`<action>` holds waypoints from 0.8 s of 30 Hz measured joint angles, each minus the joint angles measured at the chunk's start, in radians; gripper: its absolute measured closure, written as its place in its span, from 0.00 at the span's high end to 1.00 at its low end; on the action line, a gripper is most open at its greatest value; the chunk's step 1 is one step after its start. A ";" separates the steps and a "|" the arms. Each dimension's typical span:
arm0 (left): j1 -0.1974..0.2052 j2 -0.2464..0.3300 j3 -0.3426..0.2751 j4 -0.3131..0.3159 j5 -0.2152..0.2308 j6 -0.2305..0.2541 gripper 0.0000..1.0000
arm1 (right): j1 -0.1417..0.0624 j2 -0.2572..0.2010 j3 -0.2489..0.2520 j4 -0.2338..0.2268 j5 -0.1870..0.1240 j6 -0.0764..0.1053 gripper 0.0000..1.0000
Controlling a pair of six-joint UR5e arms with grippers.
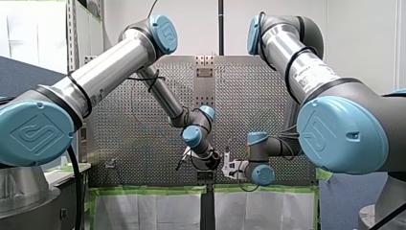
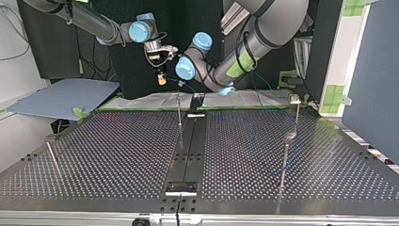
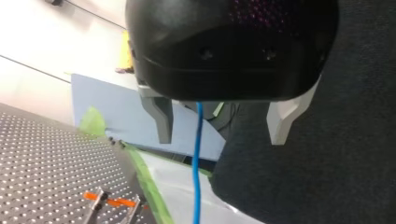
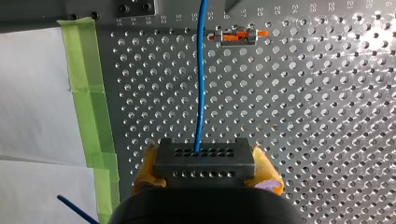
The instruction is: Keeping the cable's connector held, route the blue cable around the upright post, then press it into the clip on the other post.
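With the right gripper [image 4: 208, 171] clamped on the connector [image 4: 204, 157] near the table [image 4: 327, 116] edge and the left gripper [image 3: 219, 128] standing apart around the blue cable [image 4: 201, 93], treat routing and clipping as not yet done.

Slim post [image 2: 179, 110] at top view's middle, two posts [image 2: 284, 162] at its right, wide gaps between

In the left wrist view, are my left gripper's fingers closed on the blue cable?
No, my left gripper is open wide, and the blue cable hangs between its fingers without touching either.
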 joint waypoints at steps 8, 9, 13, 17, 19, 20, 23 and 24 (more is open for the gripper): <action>-0.022 -0.001 0.000 0.074 -0.073 -0.075 1.00 | 0.001 0.000 0.000 -0.001 -0.006 0.000 0.00; -0.024 0.000 0.000 0.084 -0.083 -0.083 1.00 | 0.001 0.000 0.000 -0.001 -0.007 0.000 0.00; -0.029 -0.001 0.000 0.128 -0.127 -0.101 1.00 | 0.001 0.000 0.000 -0.001 -0.008 0.000 0.00; -0.029 -0.001 0.000 0.164 -0.167 -0.101 1.00 | 0.001 0.000 0.000 -0.004 -0.009 0.000 0.00; -0.029 -0.001 0.000 0.173 -0.190 -0.097 1.00 | 0.001 0.000 0.000 -0.005 -0.009 0.000 0.00; -0.029 -0.001 0.000 0.175 -0.199 -0.096 1.00 | 0.002 0.000 0.000 -0.005 -0.009 0.000 0.00; -0.030 -0.001 0.000 0.176 -0.226 -0.092 1.00 | 0.001 0.000 0.000 -0.005 -0.009 0.000 0.00; -0.031 -0.001 0.000 0.176 -0.233 -0.091 1.00 | 0.002 0.000 0.000 -0.005 -0.009 0.000 0.00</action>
